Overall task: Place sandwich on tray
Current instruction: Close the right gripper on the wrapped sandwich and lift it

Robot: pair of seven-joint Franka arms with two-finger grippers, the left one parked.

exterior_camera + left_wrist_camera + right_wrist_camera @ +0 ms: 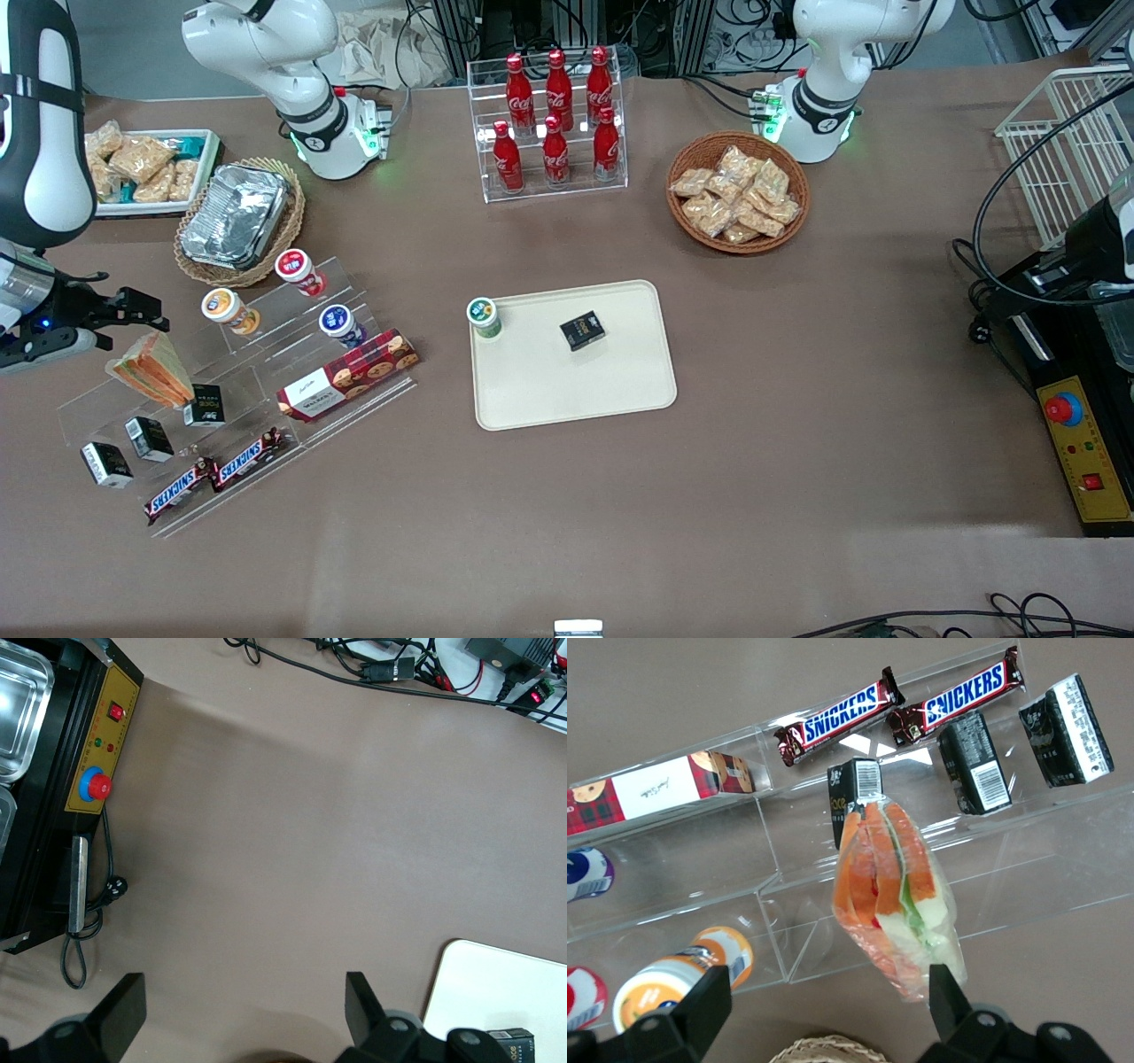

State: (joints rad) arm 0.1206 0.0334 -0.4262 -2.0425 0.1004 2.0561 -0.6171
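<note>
The sandwich [152, 368], a clear-wrapped wedge with orange, pale and green layers, stands on the clear acrylic step stand [266, 310] at the working arm's end of the table. It also shows in the right wrist view [890, 895]. My gripper [142, 312] is open and empty, just above the sandwich and slightly farther from the front camera. In the wrist view the gripper [824, 1014] has one finger [946, 992] close by the sandwich's wide end. The cream tray [620, 390] lies mid-table, its corner also in the left wrist view [496, 983].
The tray holds a green-lidded cup [484, 316] and a small black box [582, 330]. The stand carries cups, a red biscuit box [347, 374], Snickers bars [842, 716] and black boxes. A wicker basket with a foil container [235, 215] stands near the gripper.
</note>
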